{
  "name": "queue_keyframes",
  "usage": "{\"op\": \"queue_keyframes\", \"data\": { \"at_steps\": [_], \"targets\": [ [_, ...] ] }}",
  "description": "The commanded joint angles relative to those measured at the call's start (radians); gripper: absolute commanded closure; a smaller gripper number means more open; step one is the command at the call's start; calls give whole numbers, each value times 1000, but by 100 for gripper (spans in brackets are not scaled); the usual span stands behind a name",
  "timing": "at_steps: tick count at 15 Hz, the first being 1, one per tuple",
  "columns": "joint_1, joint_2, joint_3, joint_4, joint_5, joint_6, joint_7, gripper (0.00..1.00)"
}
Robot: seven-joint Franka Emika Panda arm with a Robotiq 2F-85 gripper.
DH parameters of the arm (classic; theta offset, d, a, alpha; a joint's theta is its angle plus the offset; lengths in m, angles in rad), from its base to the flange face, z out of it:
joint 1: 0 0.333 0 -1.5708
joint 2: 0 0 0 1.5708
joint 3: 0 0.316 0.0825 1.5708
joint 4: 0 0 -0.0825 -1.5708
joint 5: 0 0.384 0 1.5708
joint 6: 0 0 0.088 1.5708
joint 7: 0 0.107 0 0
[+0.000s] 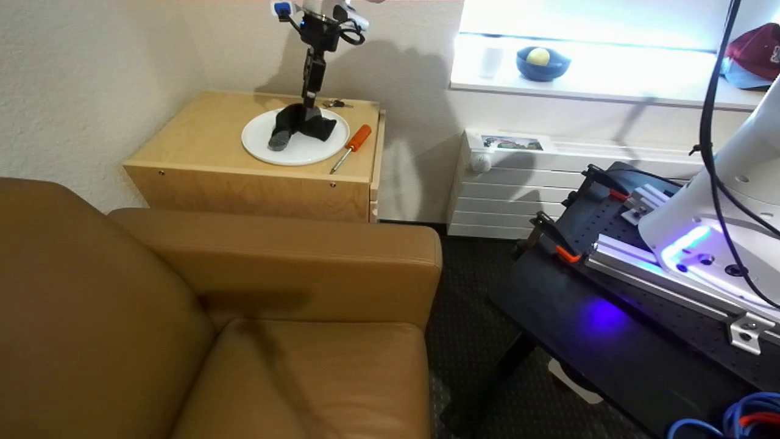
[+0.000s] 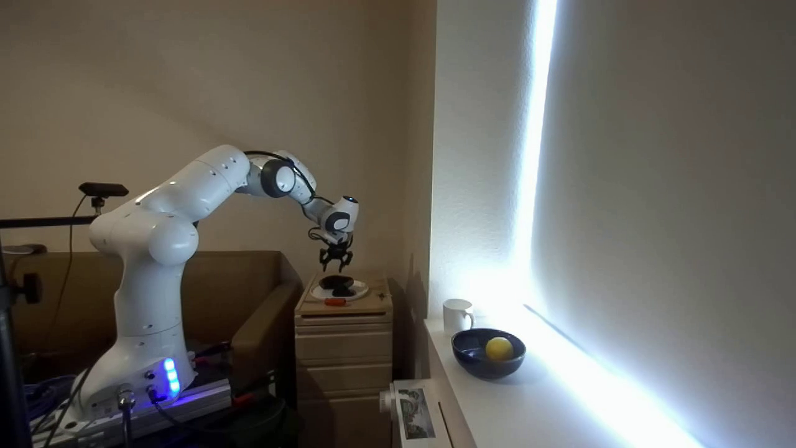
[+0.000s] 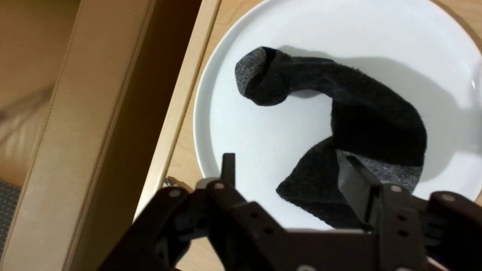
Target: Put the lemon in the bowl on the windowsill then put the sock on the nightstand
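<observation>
The yellow lemon [image 1: 538,57] [image 2: 499,350] sits in the dark bowl [image 1: 545,73] [image 2: 476,365] on the windowsill [image 1: 615,79] [image 2: 504,410]. The dark grey and black sock [image 1: 286,124] [image 2: 336,282] lies folded on a white plate [image 1: 259,135] [image 3: 241,139] on the wooden nightstand [image 1: 183,134] [image 2: 344,345]. In the wrist view the sock [image 3: 376,128] curves across the plate. My gripper [image 1: 310,105] [image 2: 333,269] [image 3: 289,156] is open above the plate, its fingers pointing down. One finger overlaps the sock in the wrist view; no cloth shows gripped between the fingers.
An orange-handled screwdriver [image 1: 359,138] [image 2: 334,302] lies at the plate's edge. Keys [image 1: 337,103] lie behind the plate. The brown sofa [image 1: 292,256] [image 3: 86,113] stands against the nightstand's side. A white mug [image 2: 457,316] and a cap [image 1: 755,52] are on the windowsill.
</observation>
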Motion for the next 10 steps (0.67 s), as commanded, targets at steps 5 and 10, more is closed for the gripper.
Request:
{"op": "queue_keyframes", "data": {
  "at_steps": [5, 10],
  "targets": [
    [107, 107, -81, 37, -184, 227, -9, 0],
    [176, 138, -188, 37, -299, 383, 31, 0]
  ]
}}
